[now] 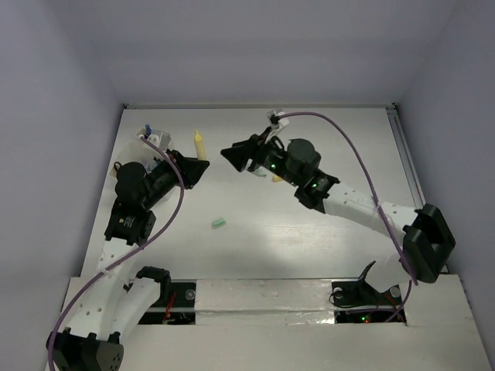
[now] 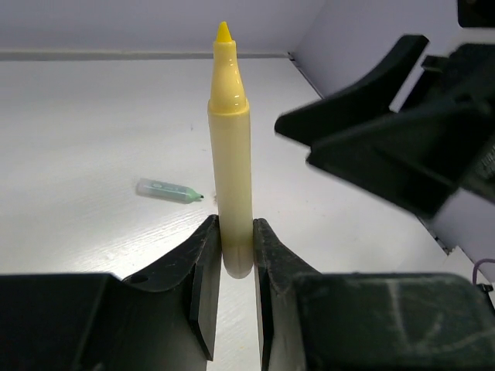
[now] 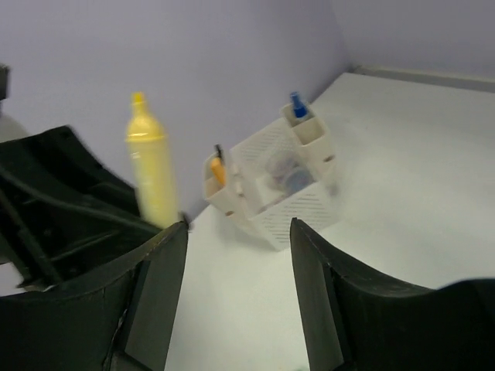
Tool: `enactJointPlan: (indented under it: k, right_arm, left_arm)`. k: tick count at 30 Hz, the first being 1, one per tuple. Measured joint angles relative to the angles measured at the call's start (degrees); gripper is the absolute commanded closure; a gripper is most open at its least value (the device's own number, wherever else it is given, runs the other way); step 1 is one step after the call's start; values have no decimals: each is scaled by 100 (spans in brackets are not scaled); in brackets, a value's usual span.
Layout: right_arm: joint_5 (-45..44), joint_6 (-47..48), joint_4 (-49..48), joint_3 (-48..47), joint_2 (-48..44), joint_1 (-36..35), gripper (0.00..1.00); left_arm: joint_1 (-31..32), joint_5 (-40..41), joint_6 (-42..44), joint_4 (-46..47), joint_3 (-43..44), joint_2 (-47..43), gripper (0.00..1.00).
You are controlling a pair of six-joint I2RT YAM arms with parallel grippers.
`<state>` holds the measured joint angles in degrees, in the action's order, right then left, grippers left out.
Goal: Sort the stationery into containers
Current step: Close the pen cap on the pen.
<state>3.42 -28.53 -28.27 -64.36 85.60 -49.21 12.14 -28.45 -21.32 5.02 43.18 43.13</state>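
My left gripper (image 1: pixel 201 165) is shut on the lower end of a yellow marker (image 1: pixel 199 143), which stands upright with its tip up in the left wrist view (image 2: pixel 230 154), held between the fingers (image 2: pixel 203 255). My right gripper (image 1: pixel 230 156) is open and empty, just right of the marker and facing it; the marker shows blurred at its left finger (image 3: pixel 151 174). An off-white bin (image 1: pixel 151 139) stands at the far left; in the right wrist view (image 3: pixel 278 189) it holds a blue-capped pen (image 3: pixel 298 104) and an orange item (image 3: pixel 219 170).
A small green marker-like piece (image 1: pixel 219 223) lies on the table between the arms; another, longer one is seen in the left wrist view (image 2: pixel 168 190). A small yellow item (image 1: pixel 276 178) lies partly under the right arm. Purple walls enclose the table.
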Motion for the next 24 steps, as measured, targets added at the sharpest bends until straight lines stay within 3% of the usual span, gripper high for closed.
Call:
enactJointPlan:
  k: [6,11,18,24]
  right_arm:
    - [188,-85,428,444,-487,1045,44]
    - [-350,22,1305,452,-111,1639,41]
    - [-977,173,2859,238,1054,1843,37]
    - [-999,560,3598,-66,1604,1838,47]
  left_arm:
    - [0,-308,48,28,0,-109,100]
    - [37,-557,46,164,0,-332,100]
    - [509,-376,162,55,2,-516,100]
    - [732,-127,286,-96,2,-669,100]
